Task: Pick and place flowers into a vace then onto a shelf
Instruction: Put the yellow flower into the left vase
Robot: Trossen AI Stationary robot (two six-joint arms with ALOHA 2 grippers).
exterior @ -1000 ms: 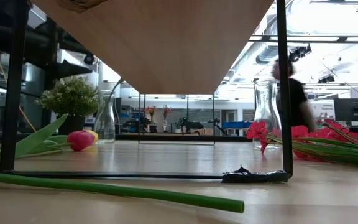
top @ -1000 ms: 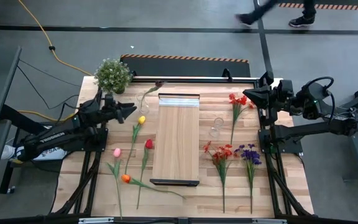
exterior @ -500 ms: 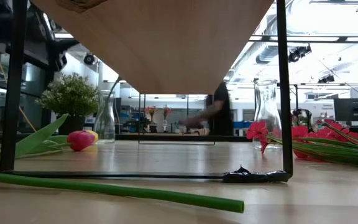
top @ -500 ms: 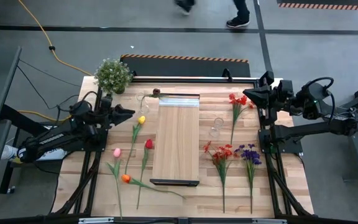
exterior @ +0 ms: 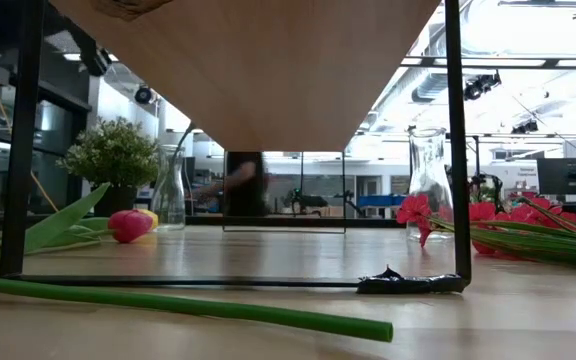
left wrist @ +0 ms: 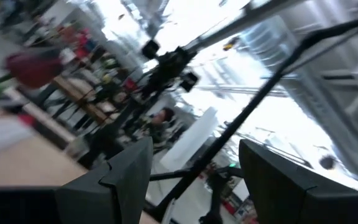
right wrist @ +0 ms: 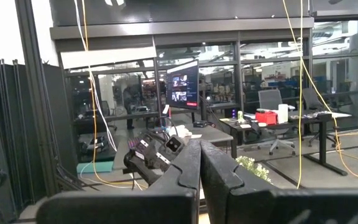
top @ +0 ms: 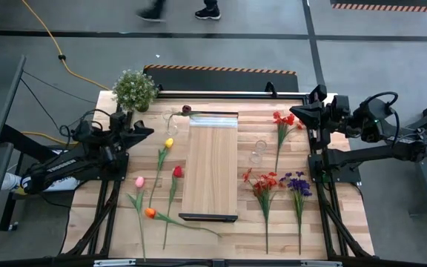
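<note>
The left gripper (top: pixel 145 130) was pictured drawn back from the left vase (top: pixel 171 119) toward its own table edge, having been much nearer the glass a second before. The maroon tulip (top: pixel 186 110), seen tilting in over the same second, was left leaning in that vase, its bloom beside the shelf's (top: pixel 210 167) far end. One flower was thus judged to be placed, with the vase not yet lifted onto the shelf.

The left jaws were shown spread wide with nothing between them; in the wrist view only the room and the blurred maroon bloom (left wrist: pixel 33 65) could be made out past the fingers (left wrist: pixel 107 183). The right gripper (top: pixel 296 115) was parked at the table's far right corner, jaws pressed together and empty.

The yellow tulip (top: pixel 169 142), pink tulip (top: pixel 139 182), red tulip (top: pixel 177 171) and orange tulip (top: pixel 150 213) were left lying on the table (top: pixel 347 222) left of the shelf. The red sprays (top: pixel 262 182) and purple cluster (top: pixel 297 183) lay to its right, near the second vase (top: pixel 258 150). A person (top: pixel 176 11) was caught walking past behind the table.
</note>
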